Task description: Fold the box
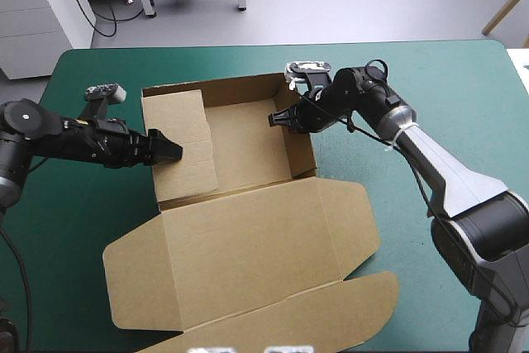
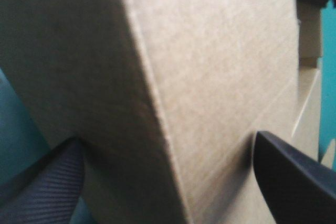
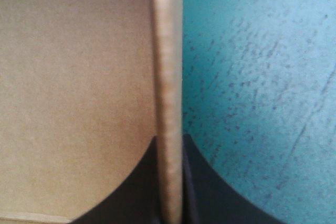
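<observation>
My right pincer [image 3: 169, 140] grips a wall of the box [image 1: 248, 221]; my left pincer [image 2: 168, 136] stands wide, astride another wall.

Bright, even light; soft shadows.

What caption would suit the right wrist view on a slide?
Right gripper pinches a raised wall of the brown box edge-on, teal-green cover alongside.
</observation>
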